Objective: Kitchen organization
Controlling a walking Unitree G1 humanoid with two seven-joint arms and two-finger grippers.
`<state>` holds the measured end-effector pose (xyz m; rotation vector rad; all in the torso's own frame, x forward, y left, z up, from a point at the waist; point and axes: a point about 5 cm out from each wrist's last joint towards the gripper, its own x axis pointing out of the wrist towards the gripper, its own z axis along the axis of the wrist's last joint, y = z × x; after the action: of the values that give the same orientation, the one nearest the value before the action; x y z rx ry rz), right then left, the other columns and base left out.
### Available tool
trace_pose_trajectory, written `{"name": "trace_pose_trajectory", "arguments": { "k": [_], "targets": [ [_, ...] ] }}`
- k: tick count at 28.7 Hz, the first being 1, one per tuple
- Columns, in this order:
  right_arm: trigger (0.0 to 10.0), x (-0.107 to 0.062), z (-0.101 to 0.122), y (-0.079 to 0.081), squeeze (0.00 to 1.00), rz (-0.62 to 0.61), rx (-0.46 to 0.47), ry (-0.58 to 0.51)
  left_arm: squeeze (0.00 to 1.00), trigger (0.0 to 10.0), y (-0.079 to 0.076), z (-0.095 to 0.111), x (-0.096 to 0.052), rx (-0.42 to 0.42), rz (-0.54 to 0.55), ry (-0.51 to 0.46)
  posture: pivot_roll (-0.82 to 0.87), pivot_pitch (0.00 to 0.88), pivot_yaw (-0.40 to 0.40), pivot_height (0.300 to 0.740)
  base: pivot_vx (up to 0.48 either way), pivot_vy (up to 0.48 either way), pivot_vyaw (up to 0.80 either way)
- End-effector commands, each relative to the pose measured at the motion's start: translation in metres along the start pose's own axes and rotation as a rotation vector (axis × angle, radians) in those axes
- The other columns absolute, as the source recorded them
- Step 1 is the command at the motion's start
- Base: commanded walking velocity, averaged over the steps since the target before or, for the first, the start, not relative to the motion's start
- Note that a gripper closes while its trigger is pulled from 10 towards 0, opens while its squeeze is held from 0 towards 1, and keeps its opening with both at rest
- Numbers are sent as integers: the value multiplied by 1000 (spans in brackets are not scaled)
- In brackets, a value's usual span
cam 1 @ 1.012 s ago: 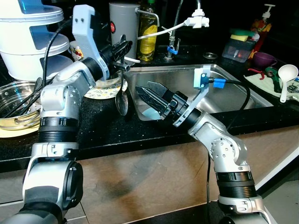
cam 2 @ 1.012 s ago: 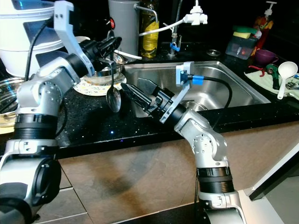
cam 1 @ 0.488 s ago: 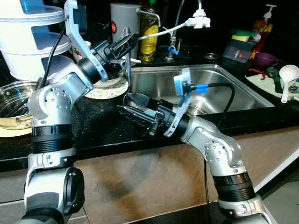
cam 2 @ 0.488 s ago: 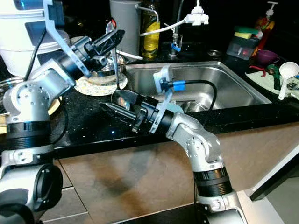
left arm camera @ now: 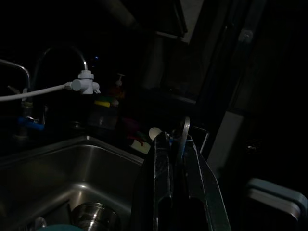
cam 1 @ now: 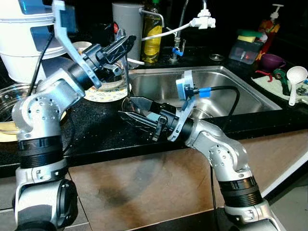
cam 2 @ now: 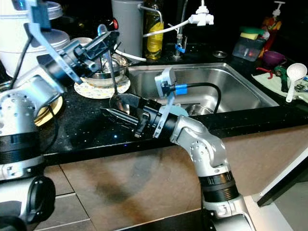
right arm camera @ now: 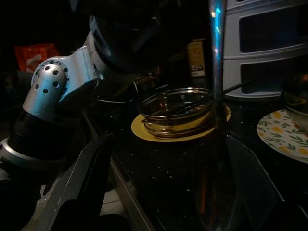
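Observation:
A long metal spoon (cam 1: pixel 127 72) hangs upright over the black counter, just left of the sink. My left gripper (cam 1: pixel 121 47) is shut on the top of its handle; the left wrist view shows both fingers (left arm camera: pixel 163 163) clamped on the metal handle (left arm camera: pixel 183 137). My right gripper (cam 1: pixel 126 107) reaches in from the sink side, low over the counter, and stands open around the spoon's bowl (cam 2: pixel 118 102). In the right wrist view the handle (right arm camera: pixel 216 53) rises between the two spread fingers (right arm camera: pixel 91 178); I cannot tell whether they touch the spoon.
The steel sink (cam 1: pixel 231 96) lies to the right, under a tap (cam 1: pixel 202 20). A floral plate (cam 1: pixel 103 95) sits behind the spoon. A metal bowl (cam 1: pixel 12 103) on a yellow plate and a white container (cam 1: pixel 29 33) stand left. A white ladle (cam 1: pixel 294 77) lies far right.
My right gripper has moved left and slightly down from above the sink's rim to the counter's edge, at the spoon's bowl. My left gripper has shifted left and tilted, carrying the spoon along.

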<state>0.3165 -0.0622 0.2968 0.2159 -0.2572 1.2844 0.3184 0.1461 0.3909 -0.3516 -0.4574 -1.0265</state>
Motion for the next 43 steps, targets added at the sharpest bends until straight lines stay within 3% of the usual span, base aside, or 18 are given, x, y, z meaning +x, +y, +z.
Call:
{"name": "trace_pose_trajectory", "arguments": {
  "k": [1, 12, 18, 23, 30, 31, 32, 33, 34, 40, 41, 42, 43],
  "targets": [
    [10000, -8, 11, -14, 0, -107, -31, -19, 0, 0, -18, -20, 7, -86, -160, 101, 10, 146, -41, 740, 0, 0, 0],
    [10000, -9, 16, -17, 0, -123, -24, -49, 0, 0, -20, -29, 2, -95, -178, 149, 11, 150, -39, 740, 0, 0, 0],
    [10000, -13, 27, -21, 0, -132, -25, -81, 0, 0, -11, -32, -4, -63, -120, 182, 12, 152, -38, 740, 0, 0, 0],
    [10000, -19, 36, -15, 0, -37, -23, -87, 0, 0, 7, -38, -11, -7, -18, 211, 8, 155, -37, 740, 0, 0, 0],
    [10000, -20, 37, -8, 0, 39, -30, -52, 0, 0, 10, -41, -11, 12, -1, 223, 7, 156, -35, 740, 0, 0, 0],
    [10000, -20, 35, -8, 51, 47, -44, -25, 0, 0, 10, -40, -11, 12, -4, 221, 5, 157, -33, 740, 0, 0, 0],
    [10000, -21, 32, -8, 737, 46, -67, 8, 0, 0, 10, -39, -10, 14, -9, 217, 6, 157, -33, 740, 0, 0, 0],
    [10000, -21, 32, -8, 737, 46, -67, 8, 0, 0, 10, -39, -10, 14, -9, 217, 6, 157, -33, 740, 0, 0, 0],
    [10000, -22, 28, -10, 1000, 43, -92, 47, 0, 0, 9, -37, -9, 8, -21, 205, 6, 157, -33, 740, 0, 0, 0],
    [10000, -26, 19, -18, 1000, 4, -172, 150, 0, 0, 3, -31, -11, 2, -112, 203, 6, 157, -33, 740, 0, 0, 0],
    [10000, -28, 18, -22, 753, -20, -198, 167, 0, 0, -1, -29, -14, 0, -163, 222, 10, 157, -37, 740, 0, 0, 0],
    [10000, -29, 19, -25, 0, -37, -215, 175, 0, 0, -5, -28, -17, 2, -203, 242, 10, 157, -37, 740, 0, 0, 0],
    [10000, -29, 19, -26, 0, -47, -224, 177, 0, 0, -7, -28, -18, 2, -226, 256, 10, 157, -37, 740, 0, 0, 0]
  ]
}}
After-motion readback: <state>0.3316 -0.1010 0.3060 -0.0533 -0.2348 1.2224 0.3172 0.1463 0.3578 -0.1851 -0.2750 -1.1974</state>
